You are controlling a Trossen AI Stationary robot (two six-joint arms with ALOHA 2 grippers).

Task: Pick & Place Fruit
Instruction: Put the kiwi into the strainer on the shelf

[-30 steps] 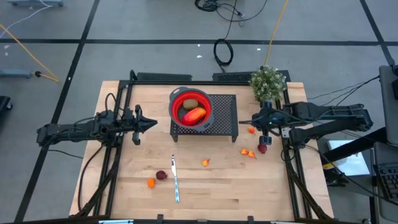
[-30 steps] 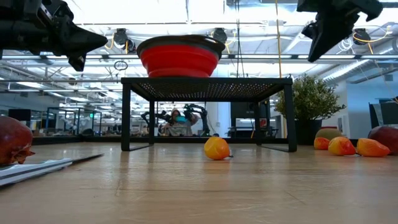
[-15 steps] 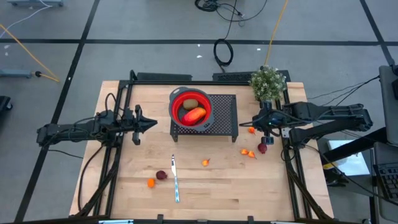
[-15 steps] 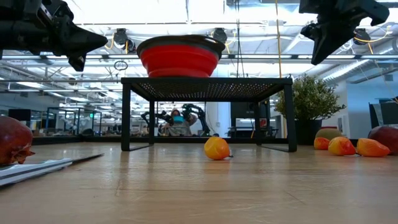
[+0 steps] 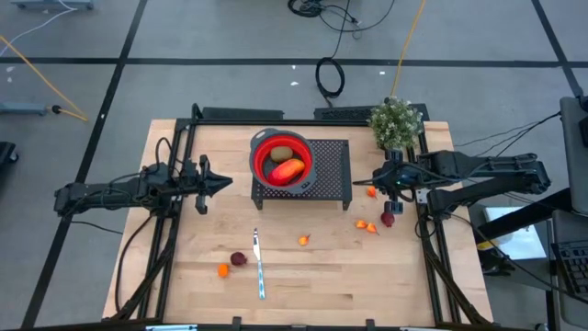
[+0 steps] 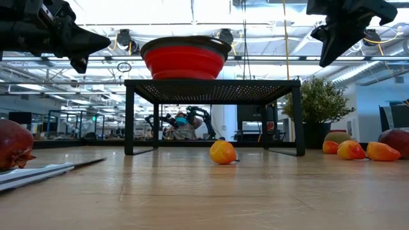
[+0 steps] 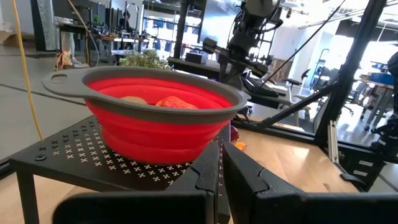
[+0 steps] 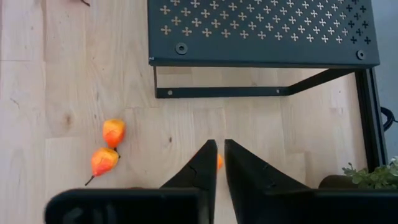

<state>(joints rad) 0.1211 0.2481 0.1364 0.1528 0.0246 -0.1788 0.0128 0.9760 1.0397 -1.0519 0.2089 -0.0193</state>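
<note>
A red bowl (image 5: 282,161) stands on a black perforated stand (image 5: 331,175) and holds a brown-green fruit (image 5: 283,154) and a red-orange oval fruit (image 5: 288,169). Small orange fruits lie on the table (image 5: 371,191) (image 5: 366,225) (image 5: 303,240) (image 5: 222,269), along with dark red ones (image 5: 388,219) (image 5: 238,258). My right gripper (image 8: 220,149) hangs above the table beside the stand's right end, tipped downward and open by a narrow slit; one orange fruit (image 8: 219,163) shows below its fingertips. My left gripper (image 7: 221,155) is shut, level, left of the stand and empty.
A silver knife (image 5: 258,265) lies near the front of the table. A potted plant (image 5: 396,122) stands at the far right corner. The stand's legs (image 8: 217,92) rise just beyond my right gripper. The knife and a small orange fruit lie between the stand and the table's near edge.
</note>
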